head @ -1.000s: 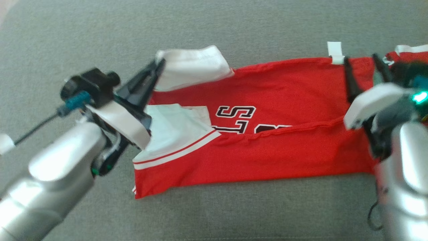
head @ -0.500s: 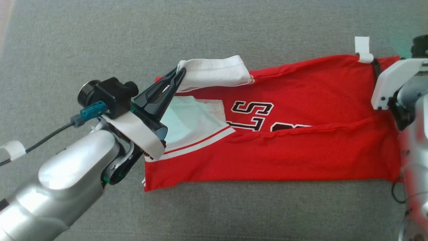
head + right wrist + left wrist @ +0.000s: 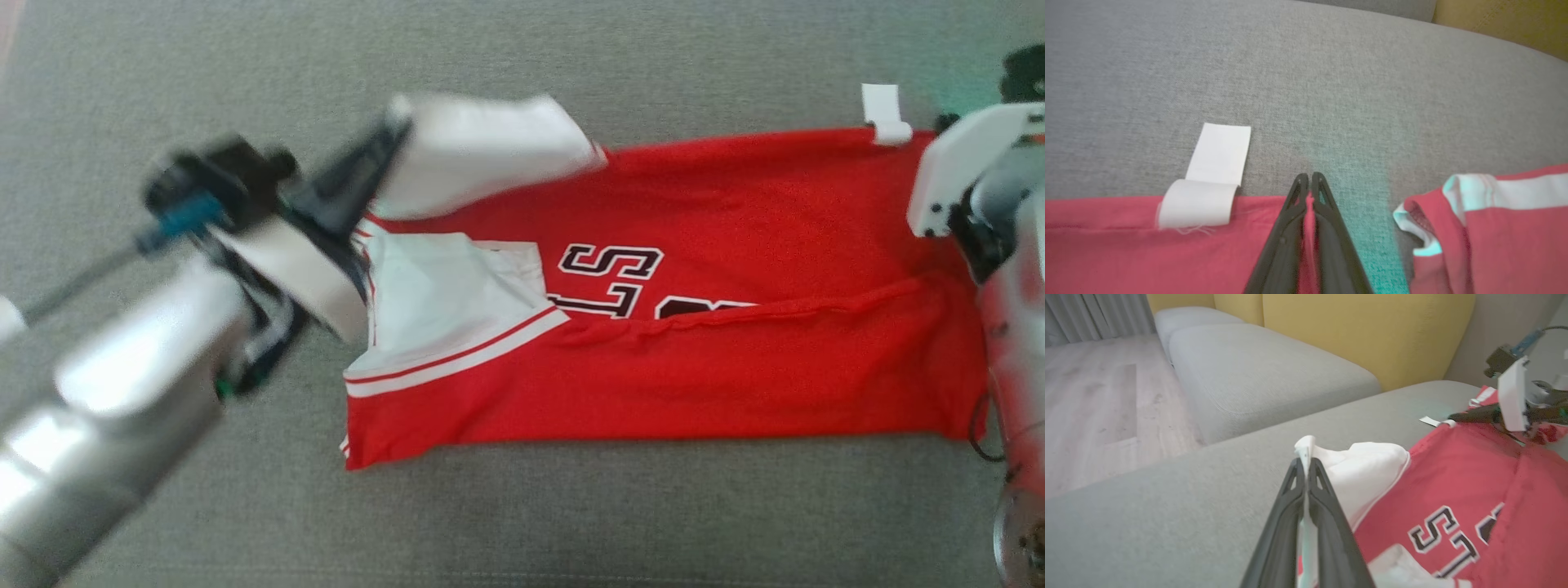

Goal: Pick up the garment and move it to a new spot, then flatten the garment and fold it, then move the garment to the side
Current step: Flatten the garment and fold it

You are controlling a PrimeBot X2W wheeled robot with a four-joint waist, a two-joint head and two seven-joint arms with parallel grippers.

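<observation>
The grey sofa cushion (image 3: 522, 65) spreads beneath our left gripper (image 3: 1305, 461) and our right gripper (image 3: 1307, 176). On it the red garment (image 3: 735, 343) lies folded lengthwise, stretched from one gripper across to the other. Our left gripper's fingers are pressed together on the tip of the white sleeve (image 3: 1367, 465), which bunches just beyond them to their right. Our right gripper pinches the garment's red edge between closed fingers. Just left of those fingertips, in the right wrist view, a small white label (image 3: 1216, 171) folds over the same edge.
</observation>
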